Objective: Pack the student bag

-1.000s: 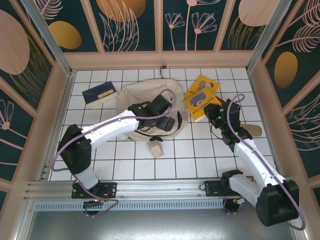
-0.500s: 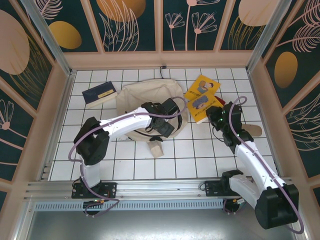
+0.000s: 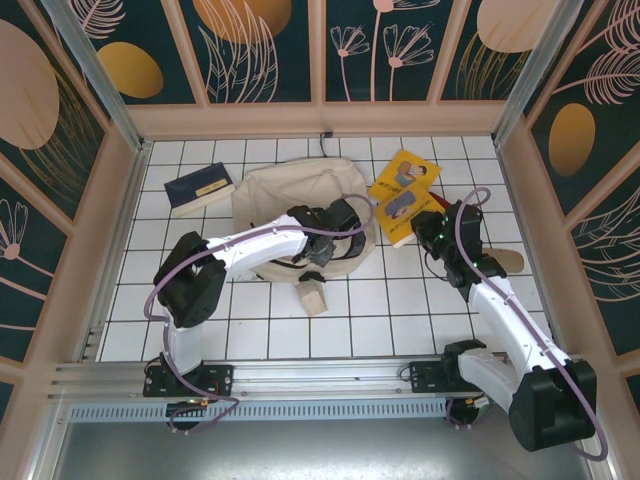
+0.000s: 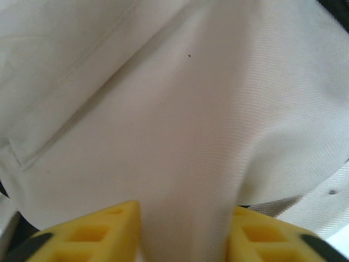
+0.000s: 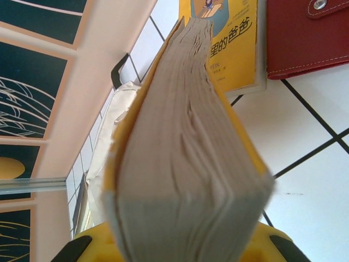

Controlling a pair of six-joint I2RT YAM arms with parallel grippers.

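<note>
Pinching bag [image 3: 270, 190] fabric in left gripper [image 4: 182, 229], likely to open it; clamping yellow book [image 5: 185, 136] in right gripper [image 5: 182, 245] for loading.

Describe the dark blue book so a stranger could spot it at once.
Start at the beige bag on the tiled table. Left of it, toward the left wall, a book lies alone. It is dark blue; the other books are yellow.
</note>
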